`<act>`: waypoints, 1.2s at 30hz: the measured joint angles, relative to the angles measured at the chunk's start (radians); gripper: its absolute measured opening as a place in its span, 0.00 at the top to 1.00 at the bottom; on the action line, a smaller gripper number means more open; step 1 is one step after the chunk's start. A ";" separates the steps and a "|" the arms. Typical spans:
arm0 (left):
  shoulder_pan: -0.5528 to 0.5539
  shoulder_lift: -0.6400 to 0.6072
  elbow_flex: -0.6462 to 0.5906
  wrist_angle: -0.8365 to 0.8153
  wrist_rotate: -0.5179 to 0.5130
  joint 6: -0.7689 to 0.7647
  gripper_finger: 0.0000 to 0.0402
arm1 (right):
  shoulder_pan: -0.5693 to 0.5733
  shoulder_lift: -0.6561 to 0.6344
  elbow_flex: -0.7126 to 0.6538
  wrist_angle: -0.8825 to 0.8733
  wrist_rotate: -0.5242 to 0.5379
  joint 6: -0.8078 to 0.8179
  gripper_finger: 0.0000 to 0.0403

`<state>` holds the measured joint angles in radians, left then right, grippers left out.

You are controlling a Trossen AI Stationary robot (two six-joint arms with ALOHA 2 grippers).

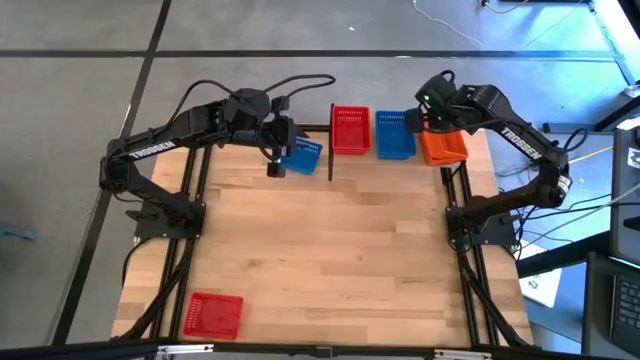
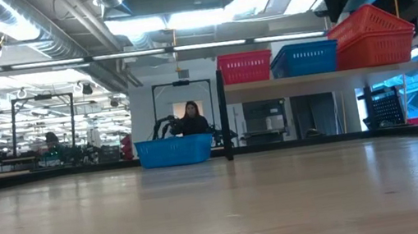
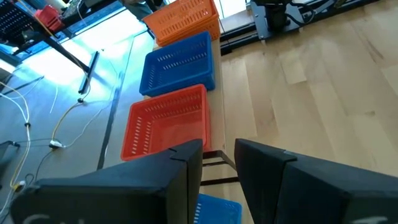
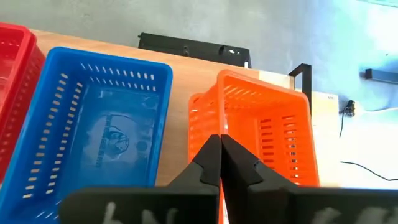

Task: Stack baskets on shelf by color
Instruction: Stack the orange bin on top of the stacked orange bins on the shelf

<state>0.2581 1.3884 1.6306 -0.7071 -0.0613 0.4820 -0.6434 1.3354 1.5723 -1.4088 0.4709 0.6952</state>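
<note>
At the far edge of the surface (image 1: 330, 250) stands the shelf (image 2: 311, 78), a pale board on thin black posts. Four baskets sit along it: a red basket (image 1: 351, 129) at the left end, a blue basket (image 1: 395, 134) just beside it in the middle, and two stacked orange baskets (image 1: 443, 146) at the right end. The upper orange one is tilted, resting on the orange one below it.

The right gripper (image 4: 220, 163) is on that orange basket. Its two dark fingers are pressed together with the near wall of the basket pinched between them, so the basket tilts in its hold rather than sitting flat.

The left gripper (image 1: 275, 152) hovers near the far edge too, just left of the shelf's left post. Its fingers stand slightly apart, with nothing between them. Directly beside it, down on the surface and not on the shelf, lies a second blue basket (image 1: 301, 155), close to the post and turned a little askew.

Well apart from everything else, another red basket (image 1: 214, 314) rests alone near the front left corner of the surface.

Beyond the surface a person (image 2: 191, 120) sits in the room behind.
</note>
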 joint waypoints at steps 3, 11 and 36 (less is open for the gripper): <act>0.000 0.000 0.000 0.000 0.000 0.000 0.78 | 0.000 -0.002 0.000 -0.001 -0.002 0.003 1.00; 0.000 0.000 0.000 0.000 0.000 0.000 0.78 | -0.002 -0.002 -0.018 -0.019 -0.046 0.003 1.00; 0.002 0.000 0.000 -0.003 0.000 0.000 0.79 | 0.006 -0.009 0.074 -0.029 0.008 0.003 1.00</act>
<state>0.2600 1.3884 1.6306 -0.7106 -0.0612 0.4820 -0.6370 1.3263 1.6462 -1.4375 0.4785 0.6985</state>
